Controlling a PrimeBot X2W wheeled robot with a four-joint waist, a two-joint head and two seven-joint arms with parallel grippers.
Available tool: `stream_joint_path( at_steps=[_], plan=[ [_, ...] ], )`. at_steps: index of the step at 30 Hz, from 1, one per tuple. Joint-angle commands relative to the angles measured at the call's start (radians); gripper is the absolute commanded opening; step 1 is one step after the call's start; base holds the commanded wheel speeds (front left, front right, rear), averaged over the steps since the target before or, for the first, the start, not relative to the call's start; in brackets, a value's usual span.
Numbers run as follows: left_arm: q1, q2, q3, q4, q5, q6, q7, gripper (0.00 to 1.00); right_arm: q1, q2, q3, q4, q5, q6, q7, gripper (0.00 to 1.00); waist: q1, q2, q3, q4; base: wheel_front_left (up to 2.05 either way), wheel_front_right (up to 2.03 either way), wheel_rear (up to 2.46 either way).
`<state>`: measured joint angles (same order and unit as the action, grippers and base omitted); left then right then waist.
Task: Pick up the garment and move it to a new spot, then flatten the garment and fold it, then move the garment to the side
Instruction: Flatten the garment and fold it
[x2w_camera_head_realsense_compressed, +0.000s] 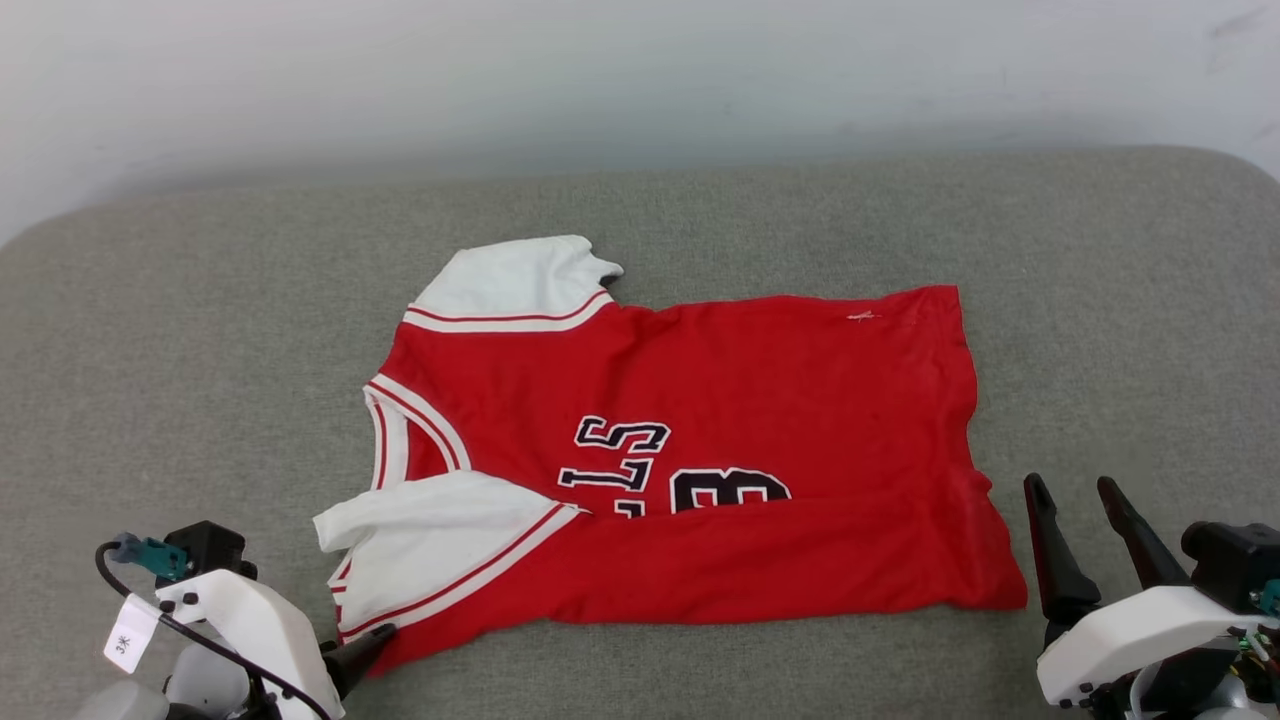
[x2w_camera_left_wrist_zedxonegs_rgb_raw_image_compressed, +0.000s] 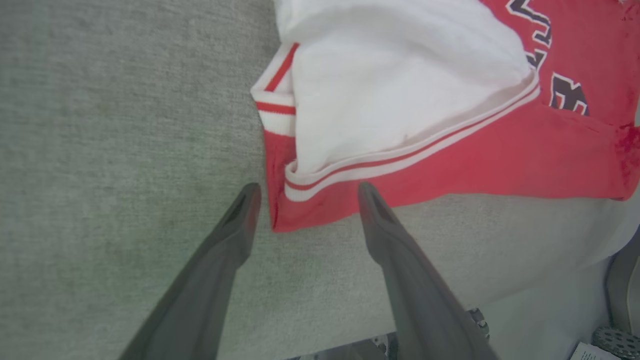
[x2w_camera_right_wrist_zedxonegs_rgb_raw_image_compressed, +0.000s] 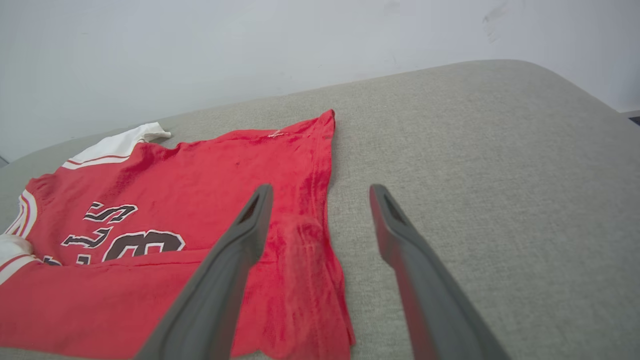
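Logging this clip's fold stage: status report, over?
Left gripper open, empty, at near sleeve corner. Right gripper open, empty, by the hem. Garment on grey cushion, near edge folded over the lettering. Nothing seen in the way.

- Bright, soft, even light across the head view, which is sharp
- Thin, faint shadows under the garment (x2w_camera_head_realsense_compressed: 700, 400) edges
- White sleeve (x2w_camera_left_wrist_zedxonegs_rgb_raw_image_compressed: 400, 90) looks washed out in the left wrist view (nearly blown)
- Close to the lens, the dark fingers (x2w_camera_right_wrist_zedxonegs_rgb_raw_image_compressed: 215, 295) turn soft and blurred
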<state>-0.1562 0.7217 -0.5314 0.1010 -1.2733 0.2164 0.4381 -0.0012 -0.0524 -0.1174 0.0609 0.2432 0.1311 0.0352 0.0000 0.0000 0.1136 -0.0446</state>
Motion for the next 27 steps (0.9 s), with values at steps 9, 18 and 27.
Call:
stream_joint_path(
  at_steps=[9,18,27],
  plan=[
    [-0.005,-0.079,-0.048,0.065,-0.027,-0.029,0.038,0.0,-0.021,0.003,-0.015,0.018,0.049,-0.001,0.041,1.0,0.0,0.0,0.081,-0.036,0.0,0.0,0.0],
    [-0.021,-0.08,-0.03,0.068,0.027,-0.065,-0.06,0.0,0.005,-0.009,-0.062,-0.012,0.099,-0.001,0.354,1.0,0.0,0.0,0.047,-0.012,0.0,0.0,0.0],
    [-0.013,-0.04,-0.007,-0.067,0.078,-0.037,-0.122,0.0,-0.024,-0.074,-0.005,-0.059,0.108,-0.001,0.662,1.0,0.0,0.0,0.045,0.03,0.0,0.0,0.0]
  ],
)
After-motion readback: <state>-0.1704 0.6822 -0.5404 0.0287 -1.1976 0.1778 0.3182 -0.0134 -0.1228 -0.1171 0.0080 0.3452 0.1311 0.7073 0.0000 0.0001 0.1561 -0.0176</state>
